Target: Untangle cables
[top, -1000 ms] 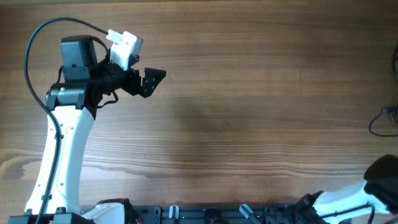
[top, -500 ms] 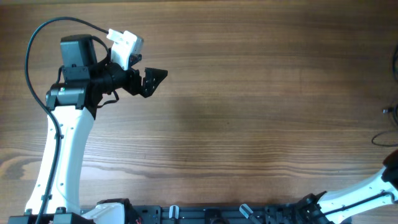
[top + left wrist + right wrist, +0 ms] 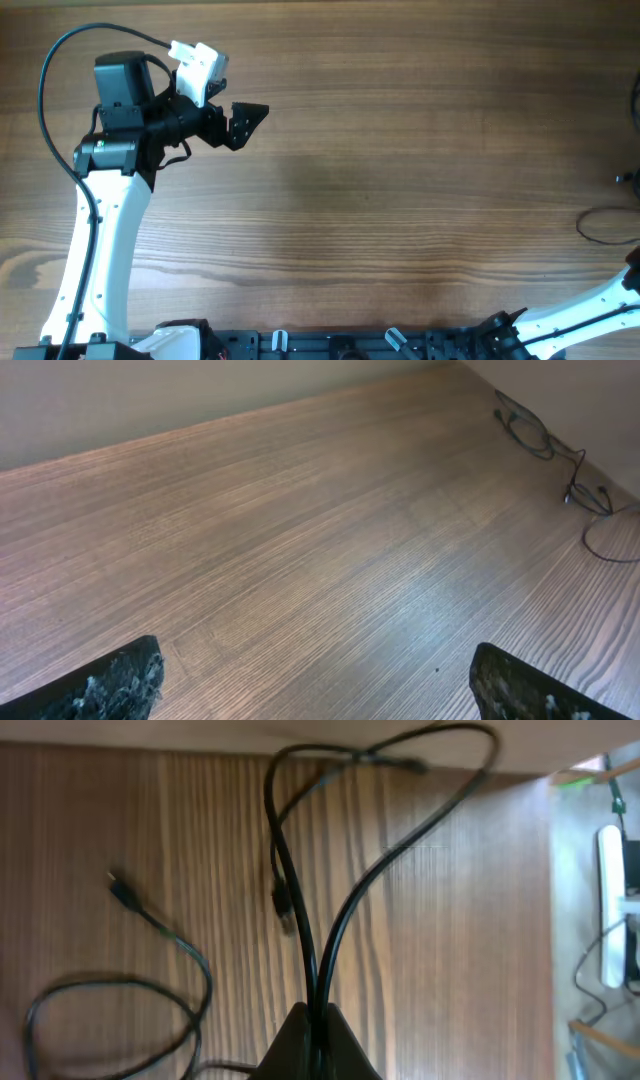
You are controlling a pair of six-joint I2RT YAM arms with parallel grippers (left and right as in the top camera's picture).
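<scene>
The cables are thin black cords. In the right wrist view my right gripper (image 3: 318,1025) is shut on two strands of the cables (image 3: 345,910), which run up from the jaws and loop near the table's edge. A loose plug end (image 3: 124,892) and a low loop lie to the left. In the overhead view only a cable loop (image 3: 605,225) shows at the far right edge; the right gripper itself is out of that view. My left gripper (image 3: 243,122) is open and empty at the far left, well away from the cables (image 3: 560,455), which show far off in the left wrist view.
The wooden table (image 3: 400,180) spans the overhead view. The table's right edge (image 3: 552,920) is close to the held cables, with white equipment (image 3: 612,910) beyond it. The left arm's thick black cable (image 3: 50,80) arcs at the far left.
The right arm has come down at the overhead view's lower right corner. The cable loop at the right edge has shifted down and left. The left arm has hardly moved.
</scene>
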